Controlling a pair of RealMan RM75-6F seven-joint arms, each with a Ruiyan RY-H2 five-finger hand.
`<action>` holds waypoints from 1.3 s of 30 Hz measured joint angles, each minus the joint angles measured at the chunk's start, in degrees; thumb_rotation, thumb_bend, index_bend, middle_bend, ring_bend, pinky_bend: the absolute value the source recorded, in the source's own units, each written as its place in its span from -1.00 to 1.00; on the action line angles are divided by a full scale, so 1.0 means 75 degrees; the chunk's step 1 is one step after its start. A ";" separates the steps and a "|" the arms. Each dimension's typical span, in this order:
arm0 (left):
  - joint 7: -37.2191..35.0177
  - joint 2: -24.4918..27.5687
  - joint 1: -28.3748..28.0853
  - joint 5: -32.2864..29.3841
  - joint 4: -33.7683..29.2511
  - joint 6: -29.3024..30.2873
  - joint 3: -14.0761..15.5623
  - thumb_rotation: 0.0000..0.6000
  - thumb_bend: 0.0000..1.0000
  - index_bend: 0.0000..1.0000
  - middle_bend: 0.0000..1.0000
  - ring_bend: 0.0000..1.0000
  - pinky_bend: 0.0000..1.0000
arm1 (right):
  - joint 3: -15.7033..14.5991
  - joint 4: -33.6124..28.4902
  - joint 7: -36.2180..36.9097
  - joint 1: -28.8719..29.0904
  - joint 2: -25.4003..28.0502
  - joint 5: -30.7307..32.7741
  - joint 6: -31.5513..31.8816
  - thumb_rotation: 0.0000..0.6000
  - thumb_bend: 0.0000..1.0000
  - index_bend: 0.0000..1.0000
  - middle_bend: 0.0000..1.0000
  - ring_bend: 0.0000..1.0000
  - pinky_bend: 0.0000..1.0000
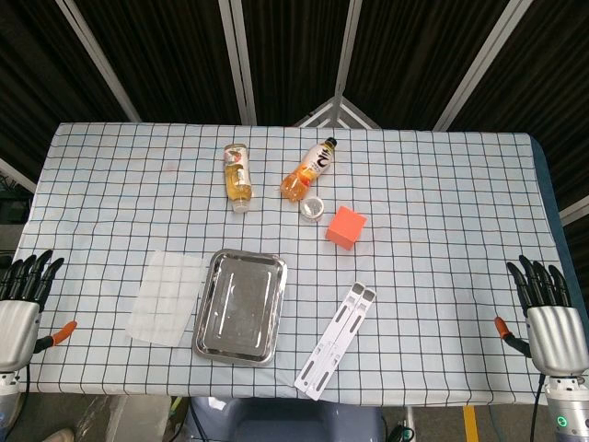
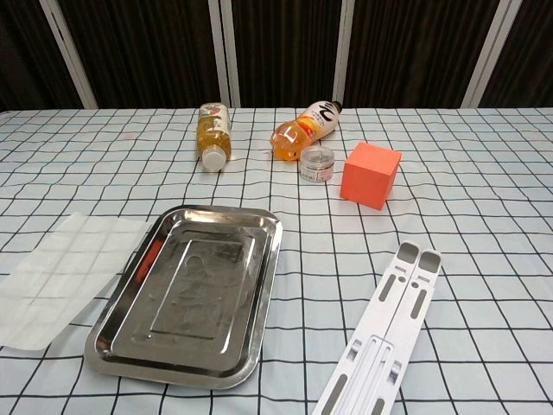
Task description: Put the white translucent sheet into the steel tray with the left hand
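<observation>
The white translucent sheet (image 1: pixel 167 296) (image 2: pixel 62 273) lies flat on the checked tablecloth, just left of the steel tray (image 1: pixel 241 307) (image 2: pixel 192 292), which holds nothing. My left hand (image 1: pixel 20 311) hovers at the table's left front corner, fingers straight and apart, well left of the sheet and holding nothing. At the right front corner my right hand (image 1: pixel 550 322) is likewise spread and holds nothing. Neither hand shows in the chest view.
Two orange drink bottles (image 1: pixel 237 176) (image 1: pixel 308 169) lie on their sides at the back. A small clear jar (image 1: pixel 313 208) and an orange cube (image 1: pixel 346 226) sit behind the tray. A white folding stand (image 1: pixel 336 340) lies right of the tray near the front edge.
</observation>
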 measured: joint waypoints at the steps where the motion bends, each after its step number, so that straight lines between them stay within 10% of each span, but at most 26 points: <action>1: 0.0003 0.0000 -0.0003 -0.0001 0.0000 -0.0008 0.0001 1.00 -0.92 -1.00 -1.00 -1.00 -1.00 | 0.0001 -0.0001 0.0000 0.0000 0.0001 0.0000 0.0001 1.00 -0.34 -1.00 -1.00 -1.00 -1.00; 13: 0.0115 0.0019 -0.0048 0.0069 0.0014 -0.0264 0.0169 1.00 -0.92 -0.91 -1.00 -1.00 -1.00 | -0.0003 -0.0025 0.0024 -0.0010 0.0009 0.0005 0.0007 1.00 -0.34 -1.00 -1.00 -1.00 -1.00; 20: 0.0193 0.0294 -0.0370 0.0208 0.0170 -0.1271 0.0500 1.00 -0.80 -0.38 -1.00 -1.00 -1.00 | 0.0004 -0.0039 -0.0001 0.0008 0.0001 0.0038 -0.0042 1.00 -0.34 -1.00 -1.00 -1.00 -1.00; 39: 0.1124 -0.0227 -0.1760 0.0534 0.1043 -0.3555 0.0870 1.00 -0.67 -0.17 -1.00 -1.00 -1.00 | 0.0025 -0.0010 0.0029 -0.0024 -0.0017 0.0034 0.0045 1.00 -0.34 -1.00 -1.00 -1.00 -1.00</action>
